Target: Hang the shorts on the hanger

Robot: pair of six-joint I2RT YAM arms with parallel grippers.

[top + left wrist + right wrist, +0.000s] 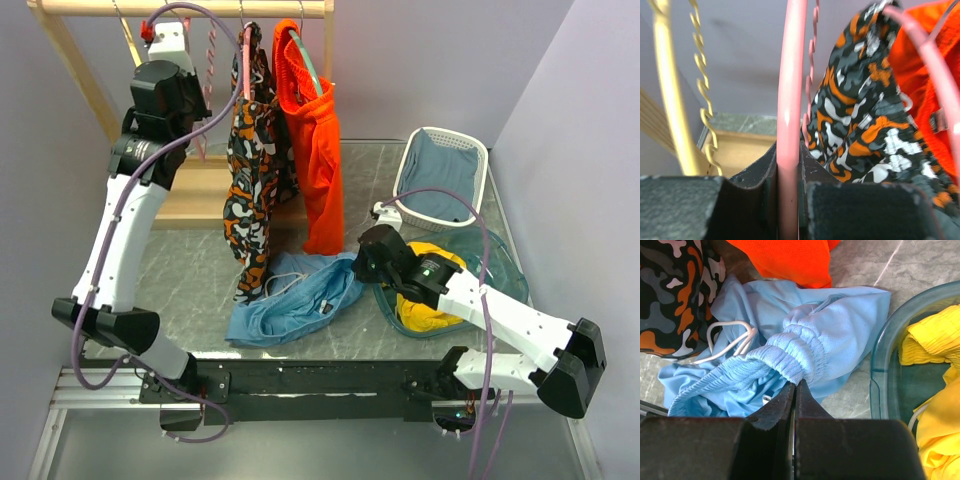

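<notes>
As left gripper (789, 192) clamps glossy hanger (791, 75), right gripper (794, 386) pinches shorts (840, 335) — ribbed elastic.

Hanger (791, 125) top cut off at left wrist view's edge; shorts (300, 300) logo illegible.

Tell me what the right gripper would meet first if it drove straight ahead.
The right gripper is shut on the shorts, so their bunched fabric comes first; beyond, probably the orange shorts, though depth is unclear.
</notes>
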